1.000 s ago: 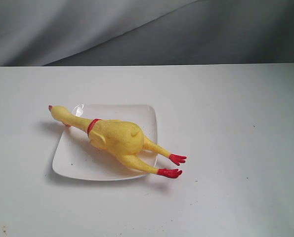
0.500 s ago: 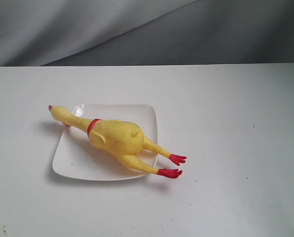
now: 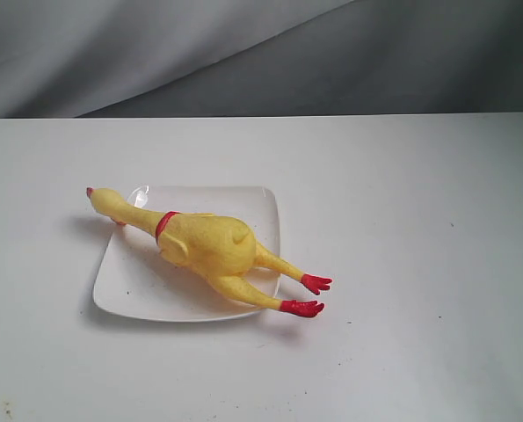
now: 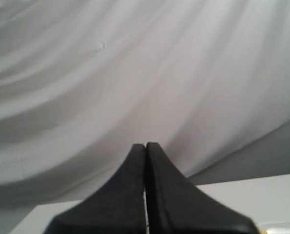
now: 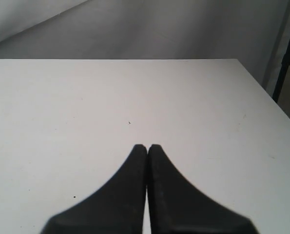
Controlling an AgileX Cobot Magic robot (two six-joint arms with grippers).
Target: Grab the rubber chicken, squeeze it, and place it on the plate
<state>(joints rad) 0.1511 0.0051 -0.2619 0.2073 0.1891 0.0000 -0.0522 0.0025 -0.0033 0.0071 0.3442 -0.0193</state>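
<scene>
Left gripper point(image 4: 145, 146): I see it closed on nothing, its matte black tapered jaws pressed flat together along a thin seam. It points at the draped cloth.

Rubber chicken point(image 3: 210, 246): I find it lying on the plate at the left of the scene, set diagonally. It is smooth yellow rubber, with a plump, finely pebbled body, a thin neck and a red neck band. The head with its red tip pokes out past the plate's far left corner.

Plate point(image 3: 134, 286): glossy white and square, with rounded corners and a shallow raised rim. It sits flat on the worktop, and I can make out fine dark specks on its bare near part.

Chicken's legs: two slim yellow legs run out over the plate's near right corner. The flat red feet end beyond the rim, to the right.

Worktop point(image 3: 402, 220): matte white and flat, dotted with a few tiny dark marks.

Cloth point(image 3: 243, 53): a grey backdrop hanging in soft folds behind the far edge.

Right gripper point(image 5: 147, 147): I see it closed and empty as well, the same black wedge shape, held over bare worktop.
</scene>
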